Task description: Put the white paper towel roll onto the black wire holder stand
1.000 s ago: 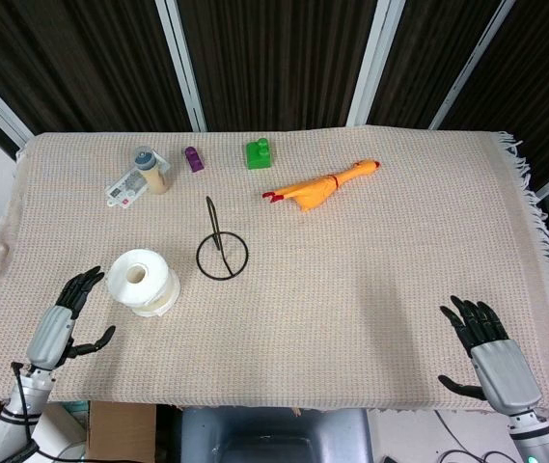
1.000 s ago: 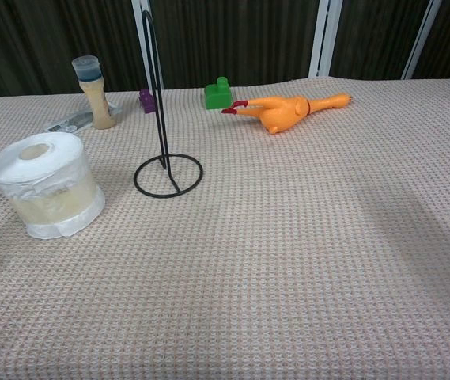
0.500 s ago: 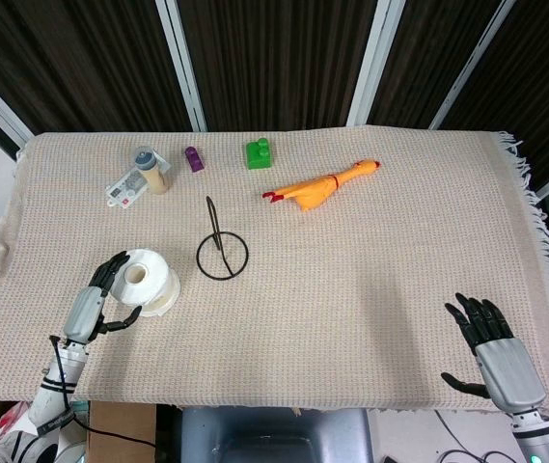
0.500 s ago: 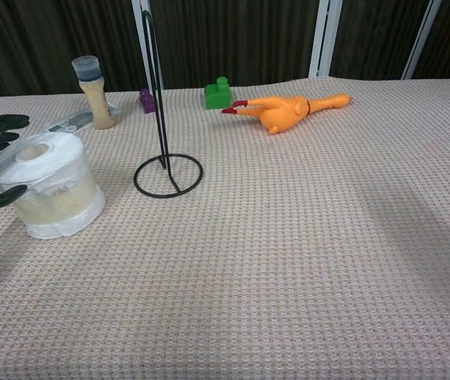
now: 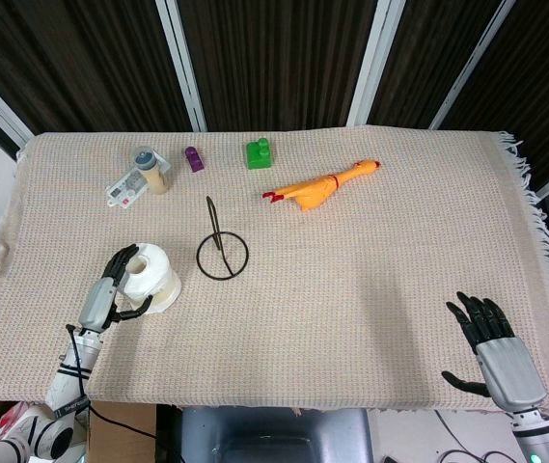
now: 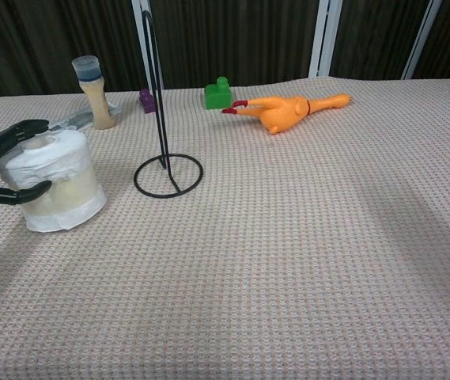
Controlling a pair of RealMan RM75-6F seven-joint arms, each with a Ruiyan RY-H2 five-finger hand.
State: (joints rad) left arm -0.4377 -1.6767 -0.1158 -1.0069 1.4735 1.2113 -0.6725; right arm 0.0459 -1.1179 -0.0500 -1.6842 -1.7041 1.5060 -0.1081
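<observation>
The white paper towel roll (image 5: pixel 155 277) stands on end at the front left of the cloth, partly in clear wrap (image 6: pixel 57 181). My left hand (image 5: pixel 111 291) wraps it from the left: its fingers (image 6: pixel 24 128) curve over the far top edge, and the thumb (image 6: pixel 17 192) presses the near side. The black wire holder stand (image 5: pixel 221 257) stands just right of the roll, a ring base (image 6: pixel 168 175) with an upright rod. My right hand (image 5: pixel 491 341) hovers open at the front right edge, far from both, and only the head view shows it.
Along the back lie a yellow rubber chicken (image 5: pixel 320 185), a green block (image 5: pixel 258 153), a purple block (image 5: pixel 194 159) and a small bottle (image 5: pixel 150 169) beside a card (image 5: pixel 124 190). The cloth's fringed edge (image 5: pixel 544 222) runs down the right side.
My left hand came in from the front left and closed around the roll. The roll has shifted slightly toward the stand. The right hand has barely moved.
</observation>
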